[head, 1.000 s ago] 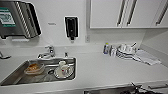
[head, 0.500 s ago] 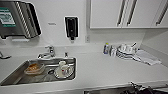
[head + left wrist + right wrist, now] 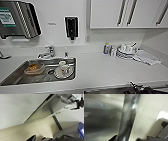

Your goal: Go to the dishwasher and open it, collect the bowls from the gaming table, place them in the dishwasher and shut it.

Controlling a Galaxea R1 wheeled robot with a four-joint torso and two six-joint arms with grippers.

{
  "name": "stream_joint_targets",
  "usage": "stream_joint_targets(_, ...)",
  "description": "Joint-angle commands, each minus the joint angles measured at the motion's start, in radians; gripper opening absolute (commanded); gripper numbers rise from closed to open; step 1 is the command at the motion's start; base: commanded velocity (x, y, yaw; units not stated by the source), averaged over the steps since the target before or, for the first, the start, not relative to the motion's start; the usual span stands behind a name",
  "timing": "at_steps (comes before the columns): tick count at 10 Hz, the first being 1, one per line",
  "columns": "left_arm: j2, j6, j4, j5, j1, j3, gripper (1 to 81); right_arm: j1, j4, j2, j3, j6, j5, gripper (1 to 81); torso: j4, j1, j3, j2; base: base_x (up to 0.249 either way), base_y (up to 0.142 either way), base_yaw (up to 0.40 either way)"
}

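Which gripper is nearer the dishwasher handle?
Right. Its wrist camera sits right up against the steel bar handle on the dishwasher front; the left wrist camera looks along pale cabinet panels instead.

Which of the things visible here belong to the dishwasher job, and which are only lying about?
Belongs to the job:
- dishwasher, its steel front close up
- bar handle

Only lying about:
- sink, with dishes inside
- faucet
- soap dispenser
- stacked dishes on the countertop
- cloth
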State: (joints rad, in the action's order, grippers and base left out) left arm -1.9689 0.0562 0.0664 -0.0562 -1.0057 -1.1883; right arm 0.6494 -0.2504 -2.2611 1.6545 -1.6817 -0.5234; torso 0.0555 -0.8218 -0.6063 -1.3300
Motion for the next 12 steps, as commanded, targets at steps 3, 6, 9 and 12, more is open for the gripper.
stream_joint_targets(3, 0.045, 0.008, -0.008, -0.036, 0.081, 0.027, 81.1, 0.028, -0.012, 0.056, 0.008, -0.013, -0.178, 81.1, 0.0, 0.0, 0.0, 0.0, 0.0, 0.0, 0.0)
stream_joint_targets(6, 0.041, 0.008, -0.008, -0.036, 0.081, 0.029, 81.1, 0.039, -0.009, 0.071, 0.002, -0.012, -0.152, 81.1, 0.0, 0.0, 0.0, 0.0, 0.0, 0.0, 0.0)
stream_joint_targets(9, 0.039, 0.008, -0.007, -0.036, 0.081, 0.027, 81.1, 0.045, -0.009, 0.084, -0.007, -0.012, -0.138, 81.1, 0.0, 0.0, 0.0, 0.0, 0.0, 0.0, 0.0)
stream_joint_targets(12, 0.034, 0.008, -0.007, -0.037, 0.081, 0.029, 81.1, 0.069, -0.013, 0.088, -0.007, -0.01, -0.109, 81.1, 0.0, 0.0, 0.0, 0.0, 0.0, 0.0, 0.0)
